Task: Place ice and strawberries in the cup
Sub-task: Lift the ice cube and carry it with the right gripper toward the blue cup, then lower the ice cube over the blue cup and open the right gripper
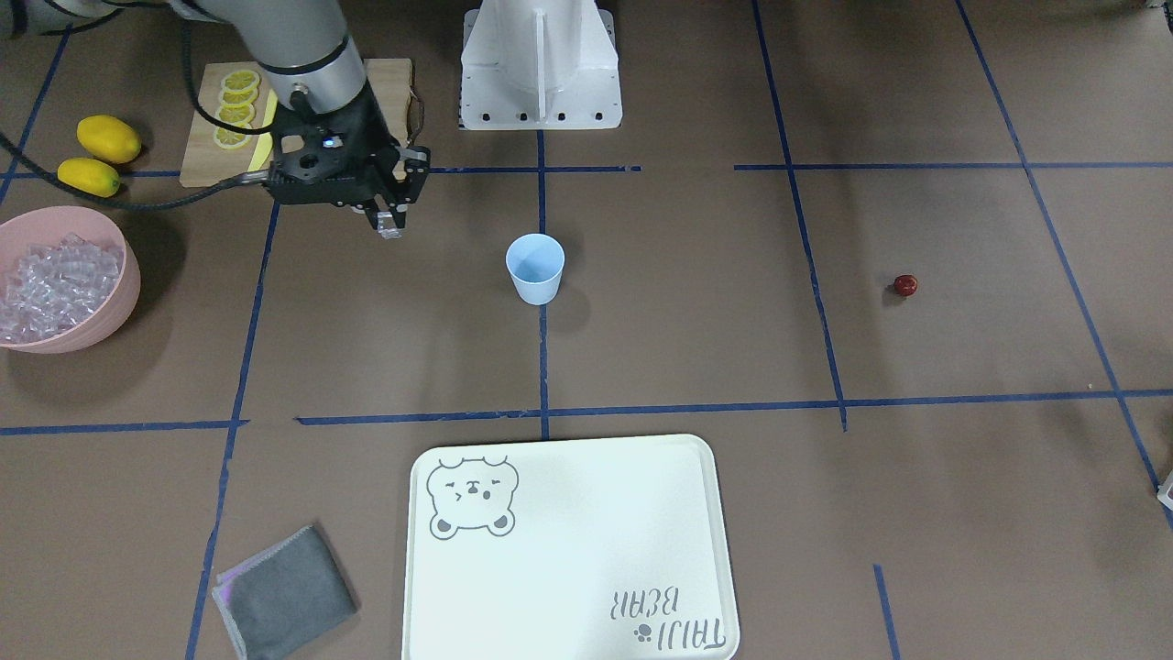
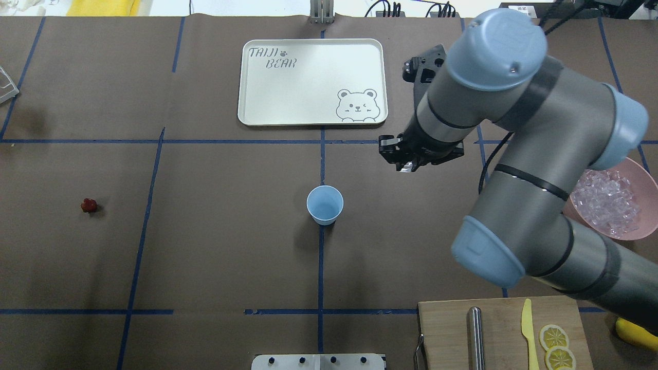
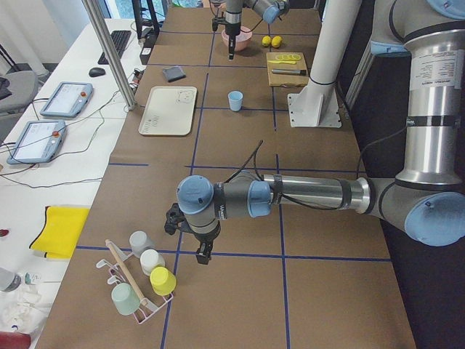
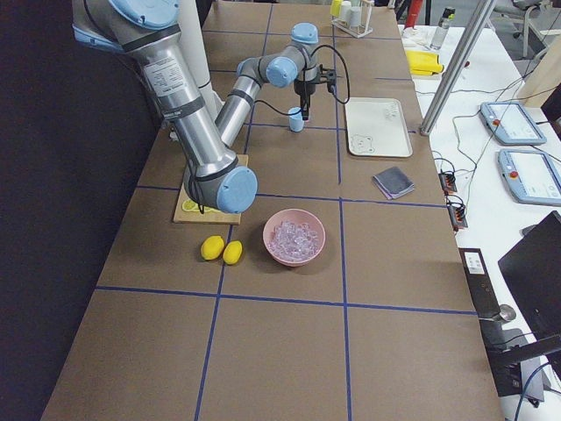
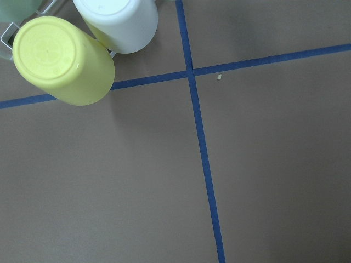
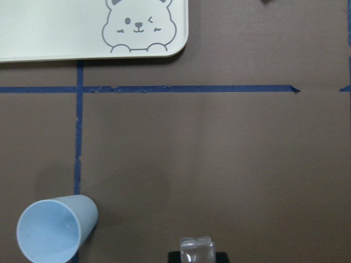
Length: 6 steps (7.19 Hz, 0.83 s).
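The pale-blue cup [image 1: 535,268] stands upright and empty mid-table; it also shows in the overhead view [image 2: 325,204] and the right wrist view [image 6: 55,230]. My right gripper [image 1: 389,225] is shut on a clear ice cube [image 6: 197,252] and holds it above the table, between the bowl and the cup, apart from the cup. More ice [image 1: 55,280] fills the pink bowl [image 1: 128,275]. The dark-red strawberry [image 1: 905,285] lies alone far off on my left side. My left gripper [image 3: 202,254] hangs over the table's far left end; I cannot tell whether it is open or shut.
A white bear tray [image 1: 568,550] and a grey cloth [image 1: 286,594] lie across from the robot's side. A cutting board [image 1: 385,82] with lemon slices and two lemons [image 1: 101,151] sit near the bowl. A rack of cups [image 5: 63,57] is by the left gripper.
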Available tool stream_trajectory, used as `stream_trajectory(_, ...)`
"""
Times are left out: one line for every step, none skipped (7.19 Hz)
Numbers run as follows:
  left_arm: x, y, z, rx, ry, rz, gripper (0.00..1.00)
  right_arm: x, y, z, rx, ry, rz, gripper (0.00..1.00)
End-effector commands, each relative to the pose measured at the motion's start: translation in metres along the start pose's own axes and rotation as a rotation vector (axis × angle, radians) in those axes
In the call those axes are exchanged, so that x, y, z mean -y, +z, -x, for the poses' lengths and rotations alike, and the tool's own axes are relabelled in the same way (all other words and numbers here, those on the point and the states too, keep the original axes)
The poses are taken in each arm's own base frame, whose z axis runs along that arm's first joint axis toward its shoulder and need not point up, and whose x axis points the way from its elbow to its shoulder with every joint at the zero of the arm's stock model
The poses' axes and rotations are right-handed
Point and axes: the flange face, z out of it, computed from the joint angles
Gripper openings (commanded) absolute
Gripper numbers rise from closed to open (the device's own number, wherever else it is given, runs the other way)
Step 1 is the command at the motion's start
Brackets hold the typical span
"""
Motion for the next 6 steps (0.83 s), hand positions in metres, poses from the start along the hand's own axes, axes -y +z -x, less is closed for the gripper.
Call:
stream_trajectory(-0.001,0.002,0.002,-0.001,-0.004,0.004,1.00,-0.014,0.026,0.088,-0.030,0.055,-0.036,0.05)
stream_trajectory(-0.001,0.002,0.002,0.000,-0.005,0.004,1.00,-0.022,0.046,0.108,-0.043,0.055,-0.024,0.05)
stream_trajectory(-0.001,0.003,0.003,-0.001,-0.007,0.005,1.00,-0.028,0.071,0.123,-0.038,0.058,-0.045,0.05)
stream_trajectory(-0.001,0.002,0.002,-0.001,-0.005,0.004,1.00,-0.031,0.090,0.128,-0.055,0.053,-0.055,0.05)
stream_trajectory(-0.001,0.002,0.002,-0.001,-0.004,0.004,1.00,-0.037,0.099,0.129,-0.067,0.048,-0.047,0.05)
stream_trajectory(-0.001,0.002,0.002,-0.001,-0.004,0.004,1.00,-0.039,0.099,0.129,-0.067,0.045,-0.044,0.06)
